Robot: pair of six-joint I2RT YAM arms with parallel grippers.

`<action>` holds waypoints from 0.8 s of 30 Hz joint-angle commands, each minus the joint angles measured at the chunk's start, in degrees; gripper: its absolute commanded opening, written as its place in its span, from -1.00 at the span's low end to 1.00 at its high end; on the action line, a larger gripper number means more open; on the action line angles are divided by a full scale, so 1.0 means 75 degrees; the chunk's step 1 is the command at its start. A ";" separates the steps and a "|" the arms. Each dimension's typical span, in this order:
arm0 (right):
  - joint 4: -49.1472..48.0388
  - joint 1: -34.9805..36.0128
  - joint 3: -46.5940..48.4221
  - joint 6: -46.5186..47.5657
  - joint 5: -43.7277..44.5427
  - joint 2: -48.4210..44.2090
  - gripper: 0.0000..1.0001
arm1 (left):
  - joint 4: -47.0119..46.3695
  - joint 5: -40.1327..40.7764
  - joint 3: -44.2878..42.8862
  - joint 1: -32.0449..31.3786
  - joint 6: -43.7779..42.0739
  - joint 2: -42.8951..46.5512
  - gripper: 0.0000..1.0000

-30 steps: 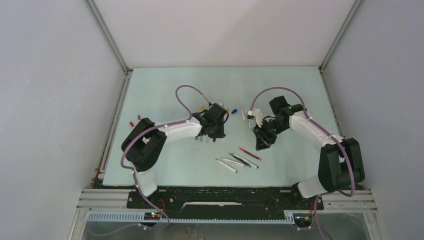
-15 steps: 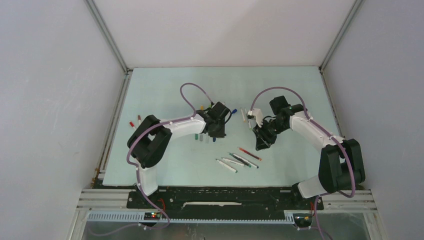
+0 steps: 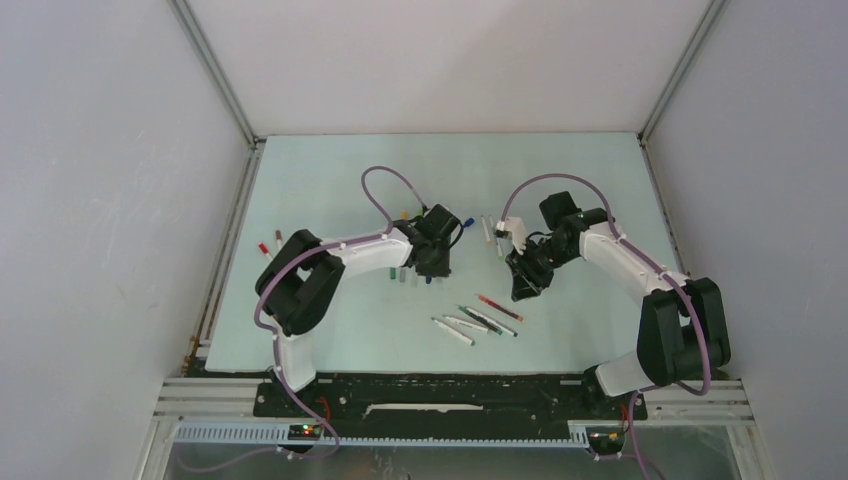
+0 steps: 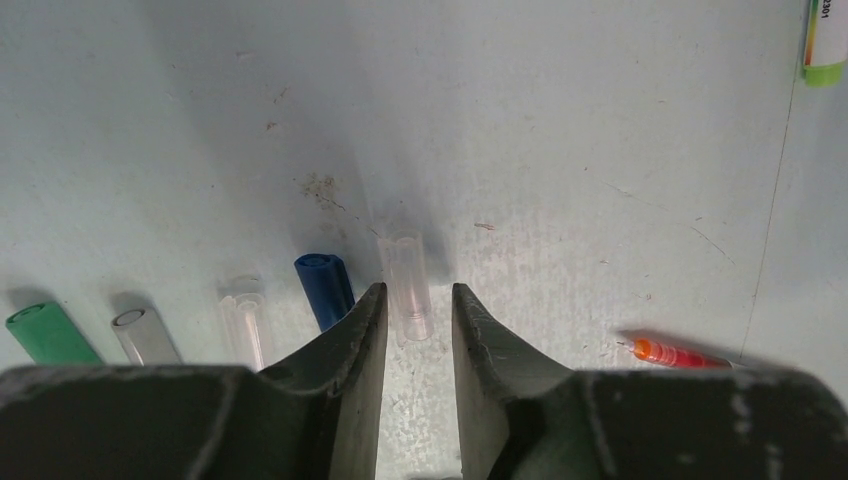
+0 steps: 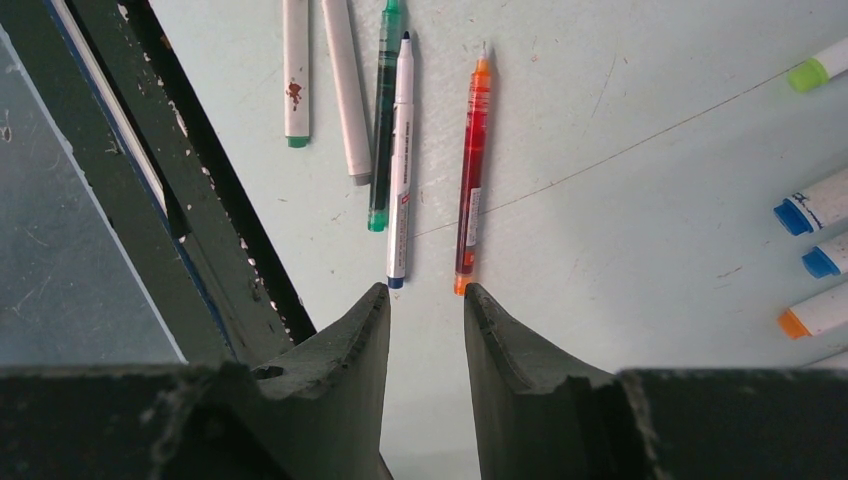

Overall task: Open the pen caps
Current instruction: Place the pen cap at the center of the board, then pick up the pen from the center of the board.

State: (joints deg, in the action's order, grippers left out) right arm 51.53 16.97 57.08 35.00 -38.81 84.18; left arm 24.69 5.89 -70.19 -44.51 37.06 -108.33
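The pale mint tabletop (image 3: 320,180) is sitting inside a white-walled enclosure (image 3: 100,200), with metal rails (image 3: 215,75) running up its corners. Up close, the surface is showing scuffs, brownish smudges and fine scratches. The left claw (image 4: 418,300) is hanging low over it with its jaws slightly parted, gripping nothing. A clear pen cap (image 4: 405,280) is lying on the tabletop, its near end showing in the gap. Beside it, a blue pen cap (image 4: 325,288), one more clear cap, a grey cap and a green pen cap (image 4: 50,335) are lying in a row. The right claw (image 5: 427,300) is hovering narrowly open and empty, near the ends of an orange pen (image 5: 472,170) and a white pen (image 5: 400,160).
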 commanded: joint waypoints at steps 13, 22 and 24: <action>0.0078 -0.0051 0.0265 0.0162 -0.0193 -0.0315 -0.28 | -0.0555 0.0886 0.0661 -0.0030 -0.0694 0.2809 -0.20; 0.0106 -0.0051 0.0267 0.0275 -0.0131 -0.0431 -0.28 | -0.0659 0.2830 0.2487 0.0741 -0.2079 0.5429 0.08; 0.0107 -0.0052 0.0271 0.0287 -0.0129 -0.0538 -0.28 | -0.0735 0.2401 0.2942 0.1380 -0.2225 0.5977 0.14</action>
State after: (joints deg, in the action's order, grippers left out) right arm 51.96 16.75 57.08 35.77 -38.92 82.98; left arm 20.60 21.80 -54.28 -41.19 25.34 -70.78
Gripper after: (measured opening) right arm 0.360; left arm 0.550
